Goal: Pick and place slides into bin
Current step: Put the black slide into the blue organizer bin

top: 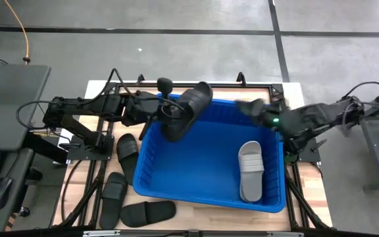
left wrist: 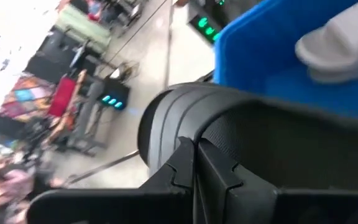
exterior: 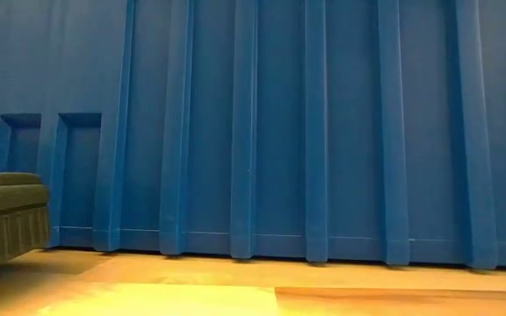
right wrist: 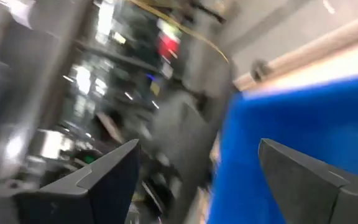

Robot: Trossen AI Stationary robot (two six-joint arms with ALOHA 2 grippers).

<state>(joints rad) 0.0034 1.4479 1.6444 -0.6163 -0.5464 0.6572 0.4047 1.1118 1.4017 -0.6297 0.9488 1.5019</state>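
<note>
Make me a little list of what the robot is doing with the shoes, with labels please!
left gripper: shut on a black slide, held over the bin's left rear corner
right gripper: open, empty, over the bin's rear rim on the right
bin: bright blue tub in the table's middle
inside bin: one light grey slide, lying near the right wall
on table: three black slides left of the bin, one nearest it, one further forward, one by the front left corner

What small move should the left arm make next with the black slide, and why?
Probably open the left gripper and drop it: the black slide it holds hangs above the bin, over its far left corner, while a grey slide already lies near the right wall.
</note>
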